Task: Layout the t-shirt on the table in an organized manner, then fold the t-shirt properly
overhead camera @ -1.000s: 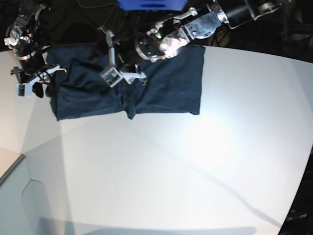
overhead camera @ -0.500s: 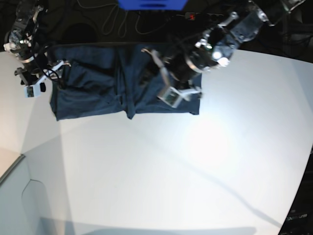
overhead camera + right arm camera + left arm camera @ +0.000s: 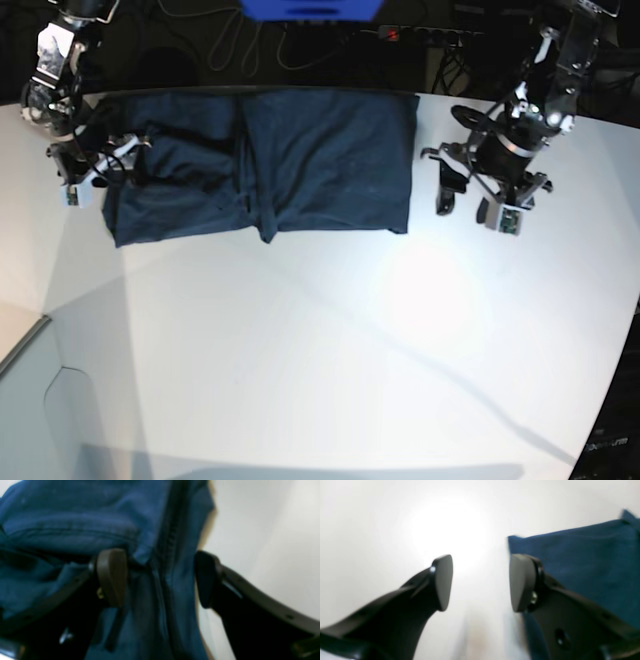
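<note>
The dark navy t-shirt (image 3: 300,160) lies folded into a wide rectangle at the far side of the white table (image 3: 300,350), with a rumpled ridge near its middle and bunched cloth at its left end. My left gripper (image 3: 465,208) hovers open over bare table just right of the shirt. In the left wrist view the gripper (image 3: 480,582) has nothing between its fingers, and the shirt's corner (image 3: 582,562) lies beside its right finger. My right gripper (image 3: 160,577) stands open astride the shirt's folded left edge (image 3: 155,542), cloth loose between the fingers. In the base view this gripper (image 3: 100,165) is at the shirt's left end.
Dark cables and a blue box (image 3: 310,8) sit beyond the table's far edge. The tabletop curves away at the lower left (image 3: 40,330) and right. A bright glare patch (image 3: 430,290) lies on the table in front of the shirt.
My left arm swept from above the shirt's middle to the right, off the cloth and over bare table. My right gripper's jaws have widened at the shirt's left edge.
</note>
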### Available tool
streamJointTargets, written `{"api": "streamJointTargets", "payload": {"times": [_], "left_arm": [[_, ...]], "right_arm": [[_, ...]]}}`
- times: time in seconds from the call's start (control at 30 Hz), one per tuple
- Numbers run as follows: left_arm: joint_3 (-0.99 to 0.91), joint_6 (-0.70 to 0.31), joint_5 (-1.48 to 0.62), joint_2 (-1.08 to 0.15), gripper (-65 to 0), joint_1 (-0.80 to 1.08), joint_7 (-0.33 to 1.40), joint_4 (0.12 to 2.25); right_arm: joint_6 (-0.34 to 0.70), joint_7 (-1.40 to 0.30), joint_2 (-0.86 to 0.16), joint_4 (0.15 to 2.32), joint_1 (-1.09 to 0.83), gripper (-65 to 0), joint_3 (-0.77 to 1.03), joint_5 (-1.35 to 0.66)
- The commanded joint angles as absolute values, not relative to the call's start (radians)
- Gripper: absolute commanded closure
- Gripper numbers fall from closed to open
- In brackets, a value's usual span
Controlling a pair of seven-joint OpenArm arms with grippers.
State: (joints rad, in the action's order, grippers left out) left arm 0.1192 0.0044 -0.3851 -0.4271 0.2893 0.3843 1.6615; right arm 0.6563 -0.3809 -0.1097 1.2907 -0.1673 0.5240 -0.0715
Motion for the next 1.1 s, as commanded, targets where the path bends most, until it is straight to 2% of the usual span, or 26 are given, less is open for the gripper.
{"api": "streamJointTargets", "payload": {"times": [0.0, 0.17, 0.23, 0.3, 0.43, 0.47, 0.67, 0.8, 1.07], "left_arm": [[0.114, 0.002, -0.386, -0.432, -34.3, 0.286, 0.367, 1.662], [0.114, 0.002, -0.386, -0.387, -34.3, 0.282, 0.367, 1.613], [0.113, 0.002, -0.386, -0.371, -34.3, 0.280, 0.367, 1.586], [0.113, 0.002, -0.386, -0.357, -34.3, 0.271, 0.366, 1.564], [0.114, 0.002, -0.386, -0.335, -34.3, 0.252, 0.367, 1.538], [0.116, 0.002, -0.386, -0.335, -34.3, 0.252, 0.367, 1.534], [0.114, 0.002, -0.386, -0.334, -34.3, 0.243, 0.367, 1.524], [0.114, 0.002, -0.386, -0.334, -34.3, 0.237, 0.367, 1.481], [0.114, 0.002, -0.386, -0.332, -34.3, 0.237, 0.367, 1.477]], "right_arm": [[0.667, -0.378, -0.119, 1.300, -0.171, -42.9, 0.527, -0.077], [0.673, -0.378, -0.114, 1.300, -0.180, -41.8, 0.524, -0.077], [0.673, -0.378, -0.114, 1.300, -0.183, -36.6, 0.493, -0.077], [0.673, -0.380, -0.117, 1.300, -0.191, -27.8, 0.458, -0.077], [0.673, -0.380, -0.116, 1.299, -0.202, -4.0, 0.418, -0.077], [0.671, -0.380, -0.116, 1.299, -0.202, 0.0, 0.415, -0.077], [0.670, -0.380, -0.114, 1.336, -0.199, 0.0, 0.420, -0.079], [0.668, -0.380, -0.113, 1.461, -0.213, 0.0, 0.420, -0.079], [0.667, -0.380, -0.048, 1.672, -0.274, 0.0, 0.412, -0.077]]}}
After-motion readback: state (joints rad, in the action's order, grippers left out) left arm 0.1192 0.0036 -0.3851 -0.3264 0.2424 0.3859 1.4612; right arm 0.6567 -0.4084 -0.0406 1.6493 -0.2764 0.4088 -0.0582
